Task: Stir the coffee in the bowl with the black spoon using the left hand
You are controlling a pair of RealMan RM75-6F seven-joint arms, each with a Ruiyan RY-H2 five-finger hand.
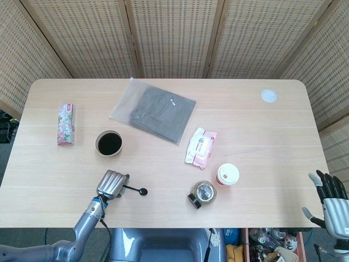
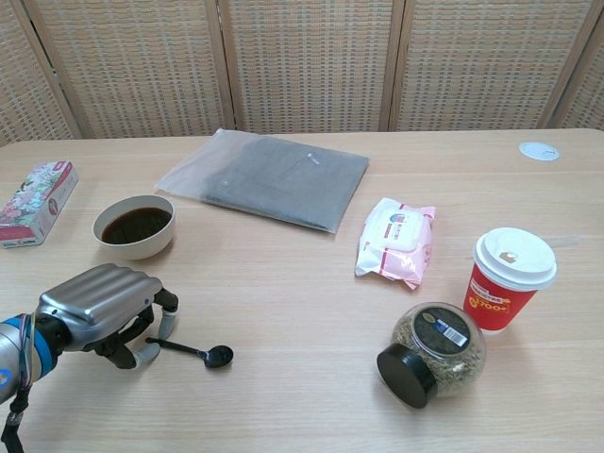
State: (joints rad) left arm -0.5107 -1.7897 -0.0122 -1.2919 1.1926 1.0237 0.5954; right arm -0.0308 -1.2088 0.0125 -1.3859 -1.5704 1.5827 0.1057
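Left silver five-finger hand (image 2: 104, 311) curled down over the handle end of the small black plastic spoon (image 2: 193, 351), fingertips (image 2: 166, 323) pinching it against the pale wooden table (image 2: 302, 396). Spoon flat, well short of the cream round bowl of dark coffee (image 2: 134, 225). Right hand (image 1: 330, 196) off the table edge, fingers spread, holding nothing.

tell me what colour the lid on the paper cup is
White, on the red paper cup; clearest in the chest view.

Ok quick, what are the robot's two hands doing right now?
Left hand: fingers closed on the black spoon handle, spoon lying on the table.
Right hand: open, holding nothing.
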